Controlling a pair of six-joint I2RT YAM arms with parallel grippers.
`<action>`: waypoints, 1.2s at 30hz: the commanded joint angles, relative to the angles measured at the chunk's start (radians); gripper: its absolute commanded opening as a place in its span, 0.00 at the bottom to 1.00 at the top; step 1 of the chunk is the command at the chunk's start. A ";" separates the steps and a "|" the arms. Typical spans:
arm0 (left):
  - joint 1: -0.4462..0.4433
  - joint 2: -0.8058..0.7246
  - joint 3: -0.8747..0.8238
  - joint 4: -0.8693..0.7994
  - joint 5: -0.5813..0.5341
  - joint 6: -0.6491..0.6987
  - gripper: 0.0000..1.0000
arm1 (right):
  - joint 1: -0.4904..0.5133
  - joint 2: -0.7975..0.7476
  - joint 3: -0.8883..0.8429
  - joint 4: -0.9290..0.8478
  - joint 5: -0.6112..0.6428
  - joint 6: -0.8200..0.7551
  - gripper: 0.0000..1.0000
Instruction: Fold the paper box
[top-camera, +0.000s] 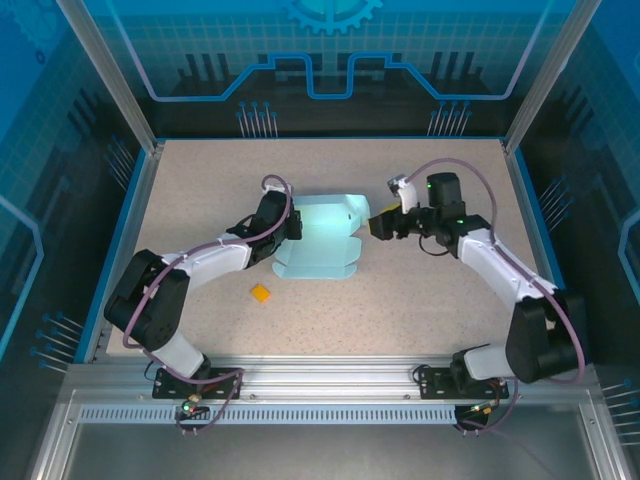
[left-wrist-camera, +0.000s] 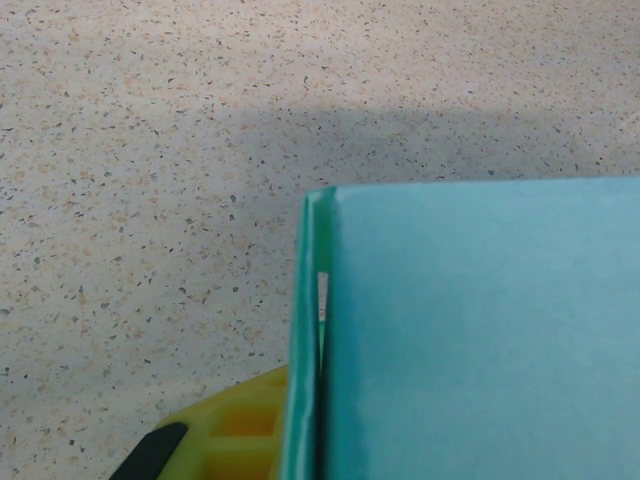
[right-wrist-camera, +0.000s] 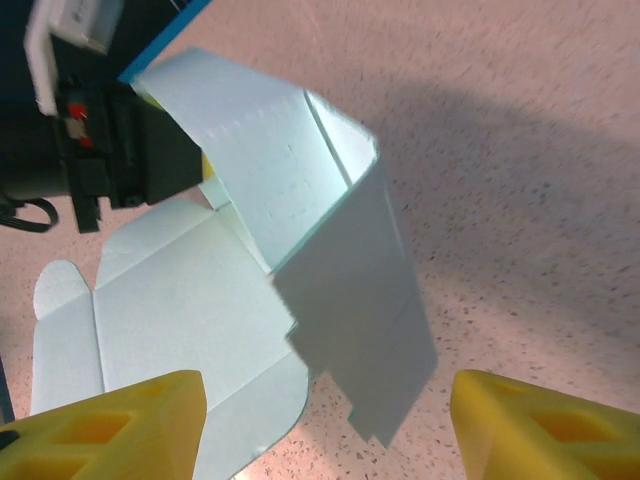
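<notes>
The paper box (top-camera: 322, 245) is pale light-blue card lying partly folded at the table's middle, with one panel curled up. My left gripper (top-camera: 284, 232) is shut on its left edge. In the left wrist view the card's folded edge (left-wrist-camera: 312, 330) runs down beside one yellow finger (left-wrist-camera: 232, 430). My right gripper (top-camera: 379, 226) stands open at the box's right side. In the right wrist view its yellow fingers (right-wrist-camera: 110, 425) are spread wide, and the raised flap (right-wrist-camera: 350, 300) hangs between them without touching either one.
A tiny orange square piece (top-camera: 261, 292) lies on the speckled table in front of the box. Blue rails (top-camera: 325, 139) edge the table on the far side and both sides. The left gripper's black body (right-wrist-camera: 110, 150) shows at the box's left side.
</notes>
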 joint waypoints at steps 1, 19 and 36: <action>0.000 -0.038 -0.009 0.011 0.020 -0.001 0.00 | -0.046 -0.057 -0.024 -0.030 -0.024 -0.007 0.67; 0.000 -0.050 -0.007 0.009 0.036 -0.003 0.00 | -0.027 0.220 0.052 0.098 -0.139 0.000 0.59; -0.002 -0.047 -0.007 0.012 0.055 -0.003 0.00 | -0.009 0.305 0.142 0.080 -0.298 -0.171 0.48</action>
